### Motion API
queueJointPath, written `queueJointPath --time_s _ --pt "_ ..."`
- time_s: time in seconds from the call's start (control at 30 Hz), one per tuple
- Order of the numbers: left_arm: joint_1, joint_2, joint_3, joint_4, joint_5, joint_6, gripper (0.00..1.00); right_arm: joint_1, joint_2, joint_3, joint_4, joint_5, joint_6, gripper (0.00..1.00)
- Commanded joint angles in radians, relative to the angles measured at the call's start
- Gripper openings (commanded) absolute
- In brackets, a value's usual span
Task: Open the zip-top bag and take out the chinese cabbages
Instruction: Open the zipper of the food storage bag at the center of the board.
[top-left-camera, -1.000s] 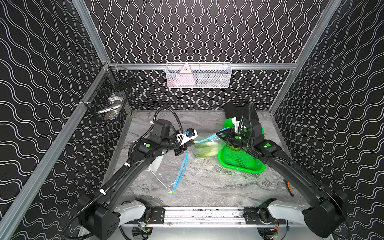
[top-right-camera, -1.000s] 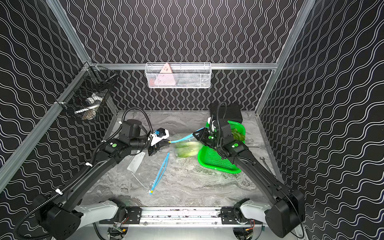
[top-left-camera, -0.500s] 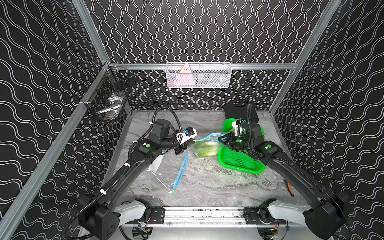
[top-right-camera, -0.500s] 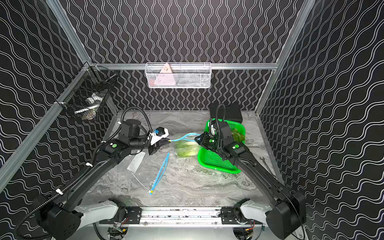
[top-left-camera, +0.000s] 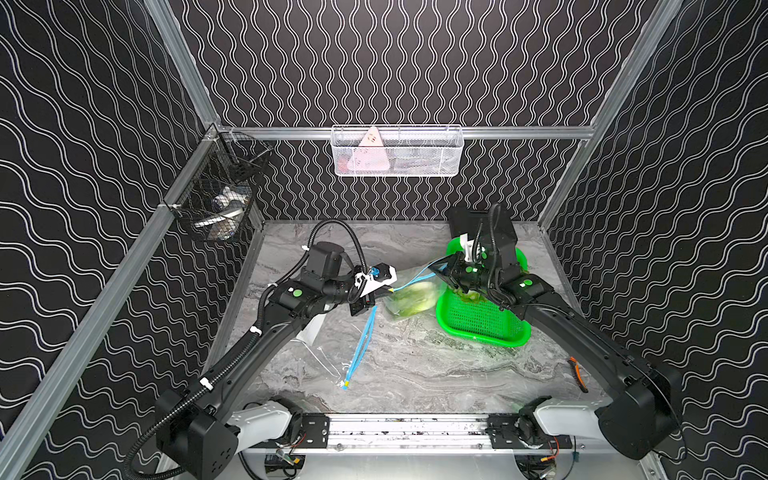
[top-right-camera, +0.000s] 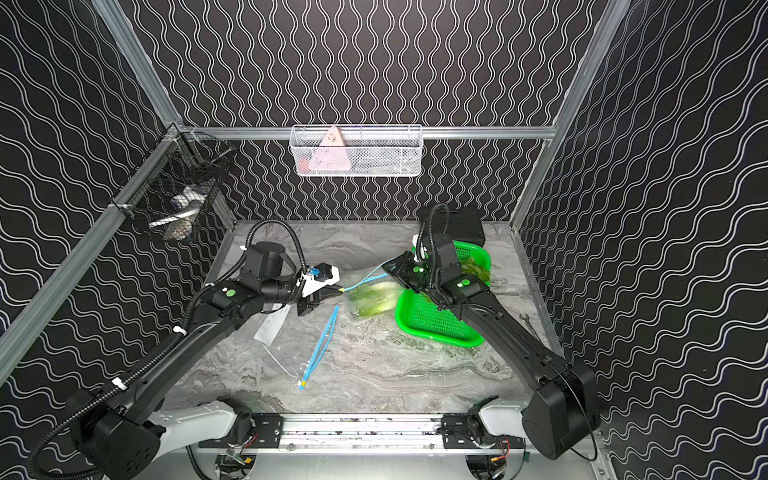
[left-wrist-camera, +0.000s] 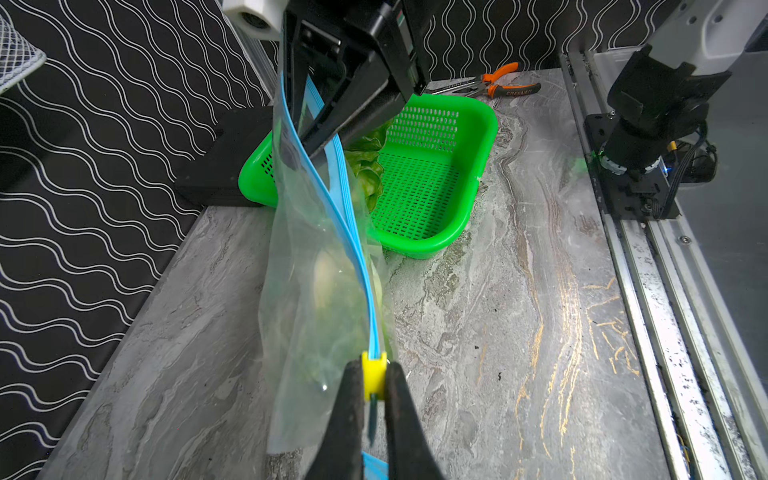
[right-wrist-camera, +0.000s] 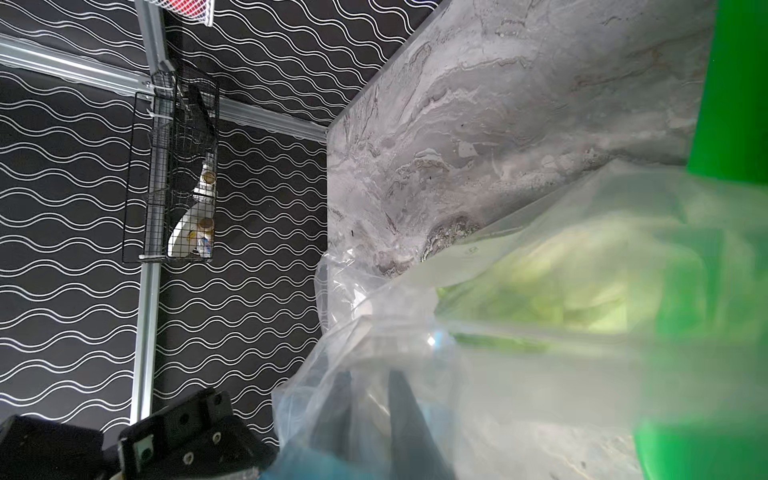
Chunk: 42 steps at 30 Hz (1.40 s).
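Observation:
The clear zip-top bag (top-left-camera: 409, 291) (top-right-camera: 372, 297) with a blue zip strip hangs stretched between my two grippers, just left of the green basket (top-left-camera: 482, 328) (top-right-camera: 436, 328). My left gripper (left-wrist-camera: 373, 365) (top-left-camera: 388, 289) is shut on the bag's yellow slider (left-wrist-camera: 373, 376). At the bag's other top corner my right gripper (top-left-camera: 436, 270) (right-wrist-camera: 370, 378) is shut on the plastic, its fingers showing through the film. One of the chinese cabbages (right-wrist-camera: 561, 282) (top-right-camera: 370, 299) shows blurred inside the bag. Another cabbage (left-wrist-camera: 368, 166) (top-right-camera: 473, 268) lies in the basket.
A second, flat clear bag with a blue zip (top-left-camera: 361, 345) lies on the marble table in front of the left arm. Orange-handled pliers (top-left-camera: 577, 374) lie at the front right. A black box (top-left-camera: 478, 220) stands behind the basket. Wire baskets hang on the left wall (top-left-camera: 220, 208) and the back wall (top-left-camera: 397, 151).
My right gripper has stayed closed at the bag's top corner and moved only slightly. The left gripper has kept its hold on the slider.

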Motion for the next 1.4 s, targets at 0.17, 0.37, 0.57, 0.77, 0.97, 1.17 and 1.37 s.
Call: queueJointPath --time_s 0.17,0.37,0.57,0.77,0.97,1.17,1.37 --pt "0.000 0.032 0.052 -0.029 0.028 -0.094 0.94 -0.008 -0.015 -0.019 0.073 0.011 -0.095 0.00" --pt "-0.006 0.088 0.188 0.051 0.095 -0.489 0.99 -0.009 -0.038 -0.045 0.137 -0.018 -0.261 0.00" --pt "-0.140 0.164 0.313 0.046 -0.134 -0.594 0.99 -0.009 -0.045 -0.075 0.220 -0.062 -0.239 0.00" --pt "-0.281 0.284 0.415 -0.064 -0.430 -0.539 0.99 -0.010 -0.039 -0.093 0.267 -0.081 -0.186 0.00" --pt "-0.311 0.344 0.446 -0.065 -0.545 -0.562 0.82 -0.008 -0.045 -0.094 0.265 -0.086 -0.186 0.00" --pt "-0.310 0.350 0.444 -0.045 -0.621 -0.570 0.65 -0.010 -0.063 -0.099 0.235 -0.077 -0.215 0.00" --pt "-0.310 0.381 0.464 -0.062 -0.722 -0.573 0.54 -0.009 -0.067 -0.094 0.223 -0.083 -0.232 0.00"
